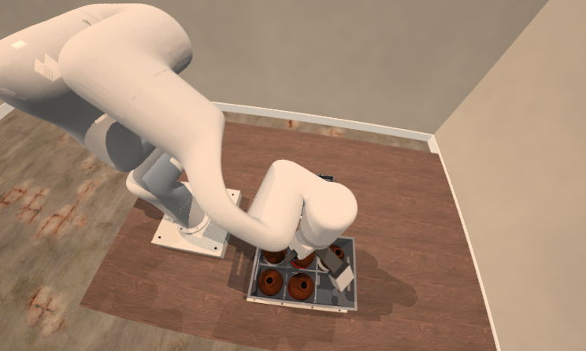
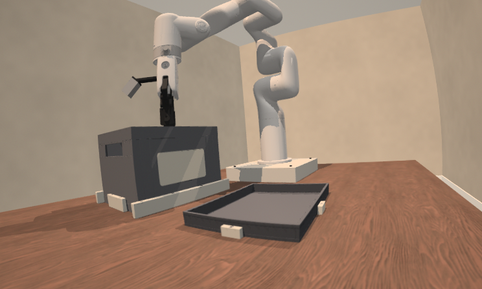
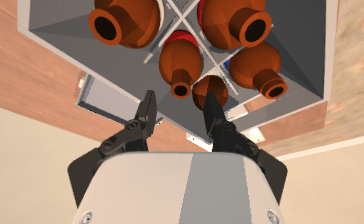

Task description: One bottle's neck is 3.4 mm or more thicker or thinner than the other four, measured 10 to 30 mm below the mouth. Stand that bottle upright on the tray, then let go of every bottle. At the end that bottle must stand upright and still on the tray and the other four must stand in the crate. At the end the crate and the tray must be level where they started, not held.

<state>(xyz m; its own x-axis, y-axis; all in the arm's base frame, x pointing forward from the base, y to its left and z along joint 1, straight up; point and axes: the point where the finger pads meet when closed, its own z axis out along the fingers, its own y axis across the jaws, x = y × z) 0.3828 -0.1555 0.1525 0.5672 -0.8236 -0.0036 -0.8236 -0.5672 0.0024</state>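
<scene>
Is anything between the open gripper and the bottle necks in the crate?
Nothing visible. The gripper hangs open just above the crate, and the wrist view shows open air down to the nearest bottle. Other bottles and the dividers crowd it.

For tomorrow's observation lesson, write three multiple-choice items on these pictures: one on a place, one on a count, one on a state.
1. Where is the claw?
A. above the crate
B. inside the tray
C. resting on the table

2. How many brown bottles show in the wrist view?
A. three
B. five
C. seven

3. What state is the claw in?
A. shut on a bottle
B. open, holding nothing
C. shut on the tray's rim

Answers: 1 A, since the outside view shows it hanging just over the crate's top; 2 B, since five brown bottles, one being the middle bottle, stand in the crate's compartments; 3 B, since the fingers stand apart with nothing between them.
</scene>
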